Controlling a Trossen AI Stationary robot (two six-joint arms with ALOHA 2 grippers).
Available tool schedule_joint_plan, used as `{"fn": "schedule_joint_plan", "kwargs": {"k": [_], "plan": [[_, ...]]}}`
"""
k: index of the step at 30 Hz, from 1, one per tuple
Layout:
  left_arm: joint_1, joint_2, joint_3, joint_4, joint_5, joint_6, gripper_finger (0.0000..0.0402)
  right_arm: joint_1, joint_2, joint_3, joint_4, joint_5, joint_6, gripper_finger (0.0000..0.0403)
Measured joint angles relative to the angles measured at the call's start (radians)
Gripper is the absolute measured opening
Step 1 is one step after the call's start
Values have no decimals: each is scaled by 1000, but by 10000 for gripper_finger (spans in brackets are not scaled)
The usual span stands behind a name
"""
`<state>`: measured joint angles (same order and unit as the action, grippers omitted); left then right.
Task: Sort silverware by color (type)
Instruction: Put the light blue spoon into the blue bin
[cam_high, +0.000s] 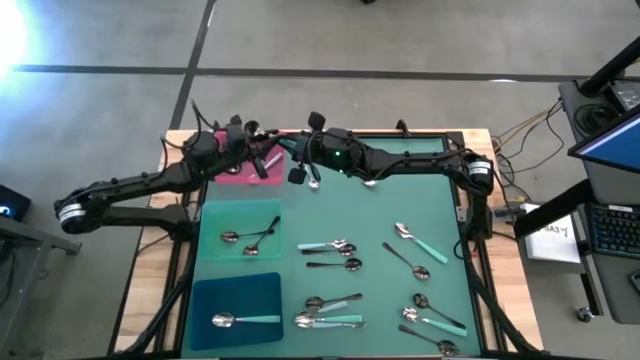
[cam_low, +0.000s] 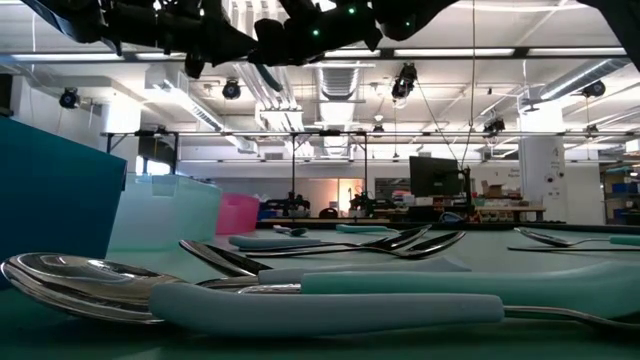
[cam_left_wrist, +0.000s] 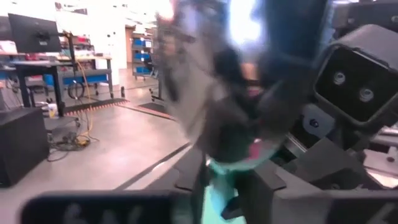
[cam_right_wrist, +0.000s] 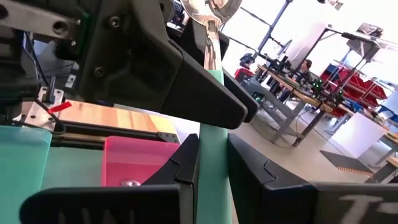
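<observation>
A spoon with a mint-teal handle (cam_right_wrist: 213, 134) and a shiny head (cam_right_wrist: 210, 9) hangs in the air between my two grippers, above the far end of the table near the pink tray (cam_high: 243, 170). My right gripper (cam_right_wrist: 214, 165) comes in from the right and is shut on the handle. My left gripper (cam_left_wrist: 227, 183) comes in from the left, faces the right gripper and is shut on the same handle. In the high view the two grippers (cam_high: 272, 152) (cam_high: 300, 162) meet tip to tip. More silverware (cam_high: 330, 246) lies loose on the green mat. My left gripper pinches the spoon's teal handle (cam_left_wrist: 219, 169) between its two fingers, coming level from the table's left. In the right wrist view its fingers (cam_right_wrist: 180, 81) stand at the handle's end near the neck. The spoon is clear of the table. My right gripper pinches the teal handle (cam_right_wrist: 213, 149) between its two fingers, coming level from the table's right. It grips farther from the head than the left fingers. The spoon is lifted clear, above the pink tray's (cam_right_wrist: 134, 162) edge.
A light green tray (cam_high: 215, 222) holds two spoons. A blue tray (cam_high: 235, 288) at the near left holds one teal-handled spoon. Several spoons lie scattered over the green mat (cam_high: 440, 200), most toward the near and right side.
</observation>
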<state>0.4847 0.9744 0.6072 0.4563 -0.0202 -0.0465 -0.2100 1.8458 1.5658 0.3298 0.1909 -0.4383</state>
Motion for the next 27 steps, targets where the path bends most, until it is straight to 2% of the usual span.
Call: {"fn": "schedule_joint_plan", "kwargs": {"k": [2,10,12,16,18,21,27], "plan": [[0,-1,0,-11,3,-12,24,0,0,0,-2,2,-2,44],[0,-1,1,-8,11,-30,23,1,-1,0,-3,42,-48,46],[0,-1,4,-16,16,-26,22,2,-4,0,-17,53,-48,70],[4,-2,48,-84,-4,-1,16,2,-16,0,-33,78,-59,154],[7,-6,87,-152,-3,22,16,1,-26,0,-68,110,-63,189],[9,-6,157,-281,1,54,16,2,-47,0,-165,180,-43,220],[8,-2,289,-667,14,57,16,0,-131,2,-476,221,110,224]]}}
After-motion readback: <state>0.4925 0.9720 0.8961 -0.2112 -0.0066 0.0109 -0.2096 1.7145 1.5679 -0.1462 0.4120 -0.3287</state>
